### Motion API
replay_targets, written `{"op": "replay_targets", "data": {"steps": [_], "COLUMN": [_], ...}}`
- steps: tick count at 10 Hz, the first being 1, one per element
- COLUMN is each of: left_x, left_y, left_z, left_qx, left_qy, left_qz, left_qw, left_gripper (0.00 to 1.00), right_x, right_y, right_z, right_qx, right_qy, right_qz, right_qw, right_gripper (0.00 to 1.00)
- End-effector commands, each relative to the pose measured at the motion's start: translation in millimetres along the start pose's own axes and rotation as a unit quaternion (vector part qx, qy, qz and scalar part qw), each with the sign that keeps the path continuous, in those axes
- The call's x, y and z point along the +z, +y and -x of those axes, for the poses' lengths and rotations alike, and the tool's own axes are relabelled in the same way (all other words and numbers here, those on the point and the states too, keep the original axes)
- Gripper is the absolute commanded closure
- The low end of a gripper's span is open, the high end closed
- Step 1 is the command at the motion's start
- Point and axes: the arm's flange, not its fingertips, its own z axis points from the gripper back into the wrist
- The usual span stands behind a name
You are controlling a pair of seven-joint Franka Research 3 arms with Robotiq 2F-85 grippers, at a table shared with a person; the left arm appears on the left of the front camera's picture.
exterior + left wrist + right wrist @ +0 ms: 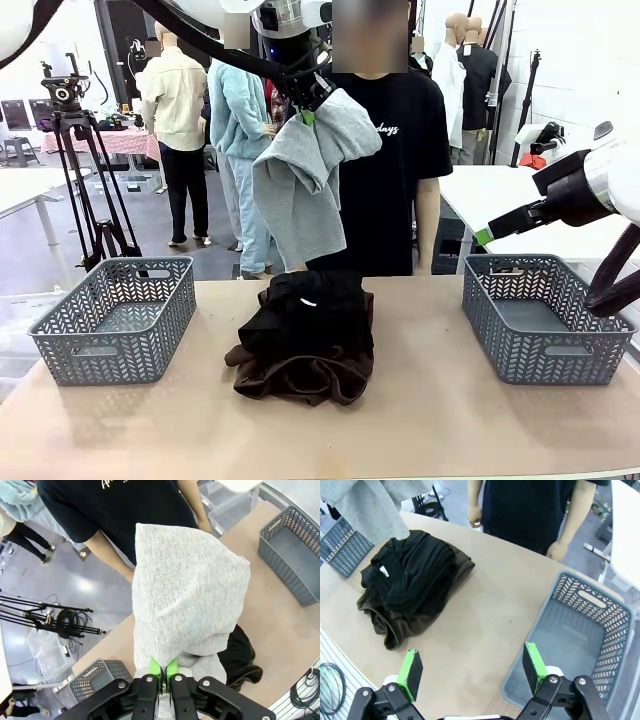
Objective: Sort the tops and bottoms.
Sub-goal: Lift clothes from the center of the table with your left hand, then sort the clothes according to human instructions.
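bottoms point(305, 335), perhaps three, lie piled; left gripper point(164, 670) pinches a grey top aloft, right gripper point(471, 655) gapes empty.

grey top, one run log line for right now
left hand: shut on grey top, held above table | right hand: open, near right basket | bottoms: piled mid-table

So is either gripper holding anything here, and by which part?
The left gripper is shut on the grey top, pinching a bunched fold at its upper end so it hangs free. The right gripper is open, holding nothing.
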Motion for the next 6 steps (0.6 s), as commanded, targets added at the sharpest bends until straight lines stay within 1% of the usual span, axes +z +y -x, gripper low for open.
{"op": "replay_targets", "data": {"steps": [1,6], "left_x": [4.9,4.9], "left_y": [2.8,2.8], "left_z": [0.9,0.9], "left_qx": [0.006,0.006], "left_qy": [-0.003,-0.003], "left_qz": [0.005,0.005], "left_qw": [1.000,1.000], "left_gripper": [1.00,1.00], "right_x": [-1.8,-1.8], "right_y": [-0.3,-0.3], "right_z": [0.1,0.1], "right_qx": [-0.007,-0.007], "right_qy": [-0.003,-0.003], "right_qz": [-0.006,-0.006], "right_qw": [1.000,1.000], "right_gripper": [0.00,0.00]}}
